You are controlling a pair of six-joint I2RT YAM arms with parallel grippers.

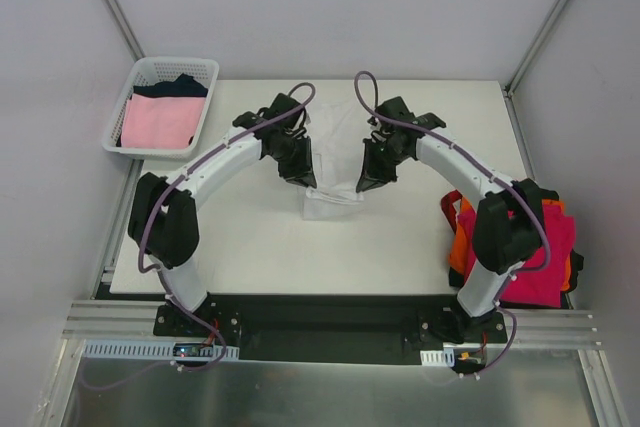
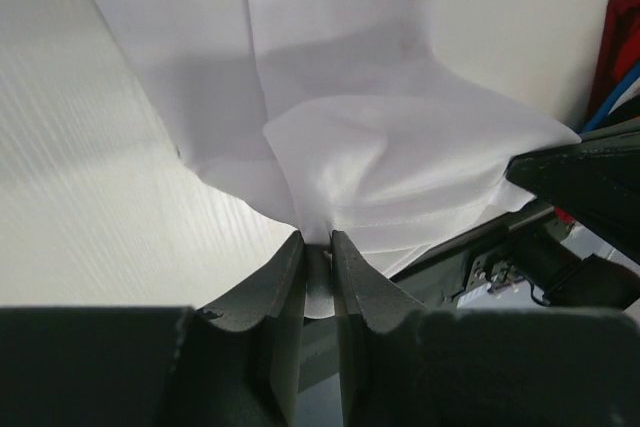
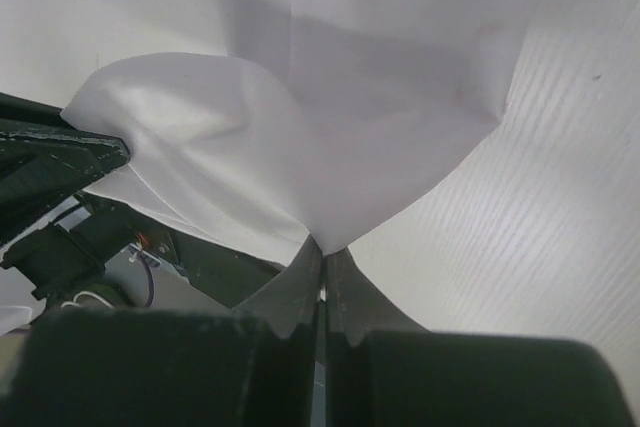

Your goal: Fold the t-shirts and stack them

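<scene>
White t-shirt (image 1: 333, 159) stretches lengthwise beyond our left gripper (image 2: 318, 252) and right gripper (image 3: 322, 257), each pinching one near-edge corner.

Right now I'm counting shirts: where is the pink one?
Top view, far left: the pink shirt lies in the basket by the table, a dark shirt behind it.

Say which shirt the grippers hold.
The white shirt, mid-table, in left gripper and right gripper; pink is in the basket, magenta and orange at right edge.
</scene>
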